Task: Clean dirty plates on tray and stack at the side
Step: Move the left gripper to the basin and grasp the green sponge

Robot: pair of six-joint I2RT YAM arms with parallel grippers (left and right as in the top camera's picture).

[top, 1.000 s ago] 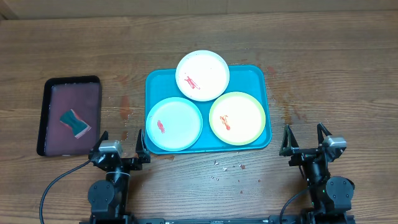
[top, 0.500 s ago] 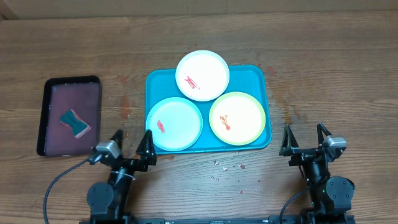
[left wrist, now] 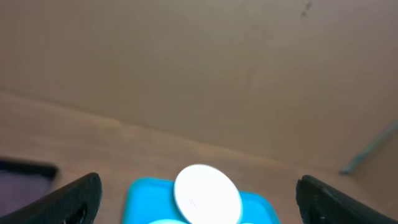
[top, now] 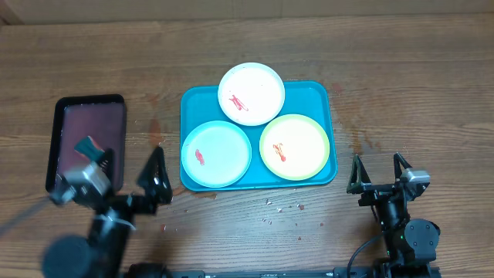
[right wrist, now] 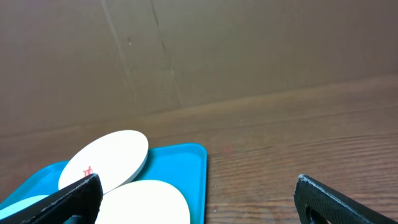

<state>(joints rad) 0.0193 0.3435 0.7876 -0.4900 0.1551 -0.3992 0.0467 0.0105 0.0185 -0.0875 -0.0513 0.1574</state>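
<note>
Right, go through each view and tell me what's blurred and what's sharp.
Overhead: the left arm at lower left is smeared and hides part of the black tray; the turquoise tray and pale blue plate are crisp. Left wrist: soft all over, and the white plate has fuzzy edges. Right wrist: the sharper close-up, with that plate's red smear readable.

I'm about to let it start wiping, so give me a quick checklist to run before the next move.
1. Left pincer open and empty: ok.
2. Right pincer open and empty: ok.
3. White plate, pale blue plate, yellow-green plate uncovered, red smears showing: ok.
4. All plates fully inside turquoise tray: not ok, white plate overhangs the far rim.
5. Sponge on black tray free to grasp: cannot tell, partly hidden from overhead.
</note>
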